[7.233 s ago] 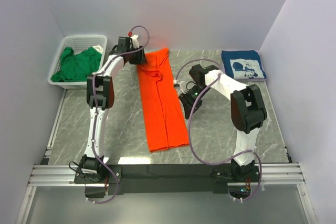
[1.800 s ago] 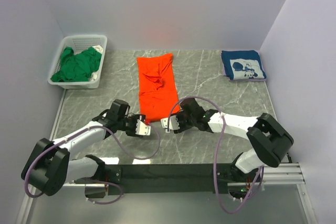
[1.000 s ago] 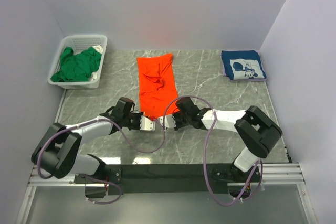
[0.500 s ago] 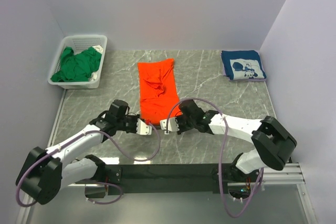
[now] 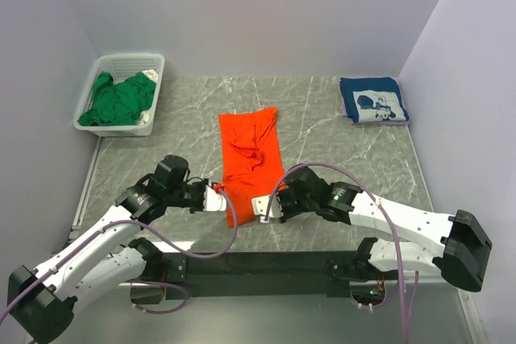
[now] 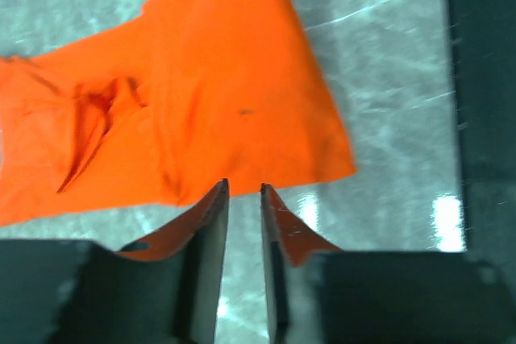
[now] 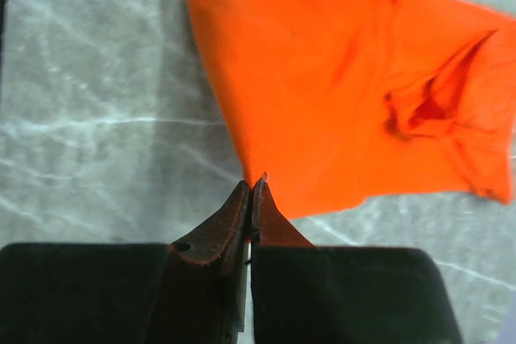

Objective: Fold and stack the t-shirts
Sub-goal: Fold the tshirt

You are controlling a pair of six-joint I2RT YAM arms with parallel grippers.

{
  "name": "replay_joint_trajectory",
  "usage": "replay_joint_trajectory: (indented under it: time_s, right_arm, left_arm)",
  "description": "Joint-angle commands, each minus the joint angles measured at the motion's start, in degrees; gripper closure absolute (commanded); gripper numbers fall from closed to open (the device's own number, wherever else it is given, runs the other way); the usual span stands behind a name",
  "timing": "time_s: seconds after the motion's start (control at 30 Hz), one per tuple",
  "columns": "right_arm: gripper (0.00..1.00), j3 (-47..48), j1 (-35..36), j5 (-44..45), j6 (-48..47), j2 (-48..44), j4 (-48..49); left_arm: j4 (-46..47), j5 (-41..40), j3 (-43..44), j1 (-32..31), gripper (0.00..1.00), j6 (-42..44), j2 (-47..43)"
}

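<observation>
The bright orange t-shirt (image 5: 251,159) lies folded lengthwise in a long strip in the middle of the table, with a bunched wrinkle near its far end. My right gripper (image 7: 251,181) is shut on its near right corner (image 5: 264,205). At the shirt's near left corner sits my left gripper (image 6: 243,188), its jaws a little apart with only table showing between them, the cloth's edge (image 6: 242,130) just past the tips. The navy t-shirt (image 5: 372,101) with white print lies folded at the far right. A green t-shirt (image 5: 119,99) is crumpled in the basket.
The white lattice basket (image 5: 129,62) stands at the far left corner. Both arms reach low over the near part of the table. The black mounting rail (image 5: 258,265) runs along the near edge, close behind the shirt's near end.
The orange shirt has slid toward the near edge and slightly right. My left gripper has opened and let go of its corner; my right gripper still pinches its corner.
</observation>
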Motion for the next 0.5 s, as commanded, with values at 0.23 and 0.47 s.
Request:
replay_joint_trajectory:
  time_s: [0.23, 0.47]
  right_arm:
    - [1.00, -4.15, 1.18, 0.94, 4.01, 0.98, 0.88]
    - [1.00, -6.60, 1.98, 0.94, 4.62, 1.69, 2.28]
  left_arm:
    - [5.92, -16.03, -6.29, -18.85, 0.64, -10.40, 3.14]
    - [15.50, -25.53, -7.25, -25.81, 0.45, -14.71, 13.53]
